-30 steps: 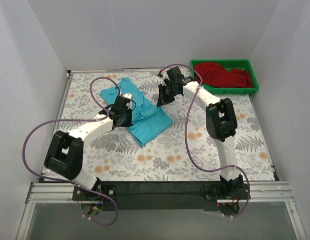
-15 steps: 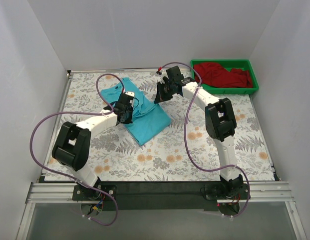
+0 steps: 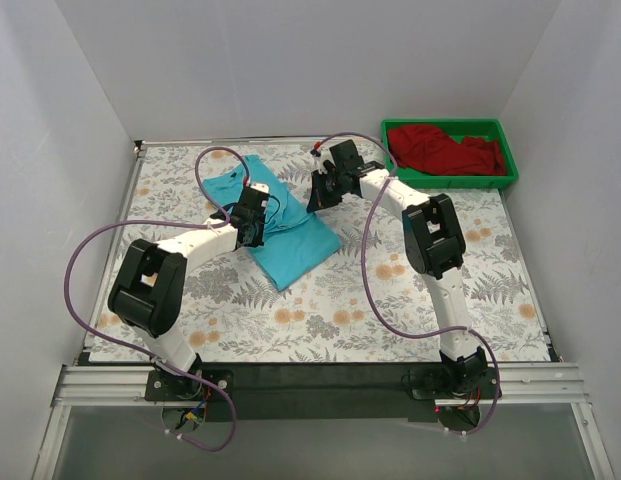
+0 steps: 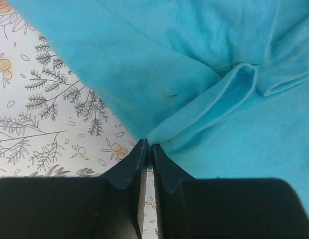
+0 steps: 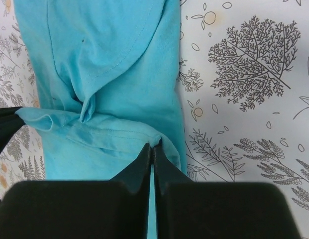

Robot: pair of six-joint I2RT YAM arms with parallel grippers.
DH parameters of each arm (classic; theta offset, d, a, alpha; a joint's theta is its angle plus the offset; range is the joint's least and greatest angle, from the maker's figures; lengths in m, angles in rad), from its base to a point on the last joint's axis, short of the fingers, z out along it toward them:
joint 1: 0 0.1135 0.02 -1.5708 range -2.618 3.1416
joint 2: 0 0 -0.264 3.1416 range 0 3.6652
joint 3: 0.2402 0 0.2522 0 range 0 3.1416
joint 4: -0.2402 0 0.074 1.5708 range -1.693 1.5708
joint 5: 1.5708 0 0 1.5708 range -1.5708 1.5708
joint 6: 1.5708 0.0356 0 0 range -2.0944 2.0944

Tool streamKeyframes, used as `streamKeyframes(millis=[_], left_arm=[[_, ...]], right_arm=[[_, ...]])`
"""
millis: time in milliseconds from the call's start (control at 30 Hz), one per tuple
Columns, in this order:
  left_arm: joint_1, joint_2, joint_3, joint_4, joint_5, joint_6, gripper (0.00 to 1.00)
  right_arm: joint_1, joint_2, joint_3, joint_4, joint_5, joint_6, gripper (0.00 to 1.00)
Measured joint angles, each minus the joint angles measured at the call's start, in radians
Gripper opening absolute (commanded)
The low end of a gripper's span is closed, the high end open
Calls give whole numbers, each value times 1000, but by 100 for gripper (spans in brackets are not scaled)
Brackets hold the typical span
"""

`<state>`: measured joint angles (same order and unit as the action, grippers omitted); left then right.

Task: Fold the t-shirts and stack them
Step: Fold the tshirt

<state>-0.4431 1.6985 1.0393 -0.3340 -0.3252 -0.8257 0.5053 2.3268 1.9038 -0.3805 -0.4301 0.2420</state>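
Note:
The turquoise-blue t-shirt (image 3: 290,235) lies partly folded on the floral table, left of centre. My left gripper (image 3: 252,222) is shut on the shirt's left edge; in the left wrist view the gripper (image 4: 147,145) pinches a fold of the blue cloth (image 4: 204,74). My right gripper (image 3: 318,196) is shut on the shirt's far right edge; in the right wrist view the gripper (image 5: 153,145) pinches the blue cloth (image 5: 109,59). The dark red t-shirt (image 3: 445,150) lies crumpled in the green tray (image 3: 510,178) at the back right.
The floral tablecloth (image 3: 390,290) covers the table. White walls stand on three sides. Purple cables loop from both arms above the table. The table's front edge has a black rail (image 3: 320,380).
Both grippers have moved only a little with the blue shirt's edges pinched, and the shirt has shifted slightly with them. The left arm's elbow has swung back.

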Motion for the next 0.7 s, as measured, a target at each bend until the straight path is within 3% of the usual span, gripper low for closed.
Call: streamKeyframes(millis=[67, 267, 467, 700], left_arm=[[0, 0, 0, 3, -8, 4, 20], [2, 23, 0, 16, -47, -1, 51], [3, 22, 41, -26, -116, -60, 71], [3, -97, 60, -154, -90, -279, 74]], right_arm=[[1, 4, 0, 8, -2, 1, 21], [4, 6, 24, 21, -3, 8, 40], [6, -35, 19, 39, 19, -10, 47], [6, -299, -227, 56, 84, -48, 47]])
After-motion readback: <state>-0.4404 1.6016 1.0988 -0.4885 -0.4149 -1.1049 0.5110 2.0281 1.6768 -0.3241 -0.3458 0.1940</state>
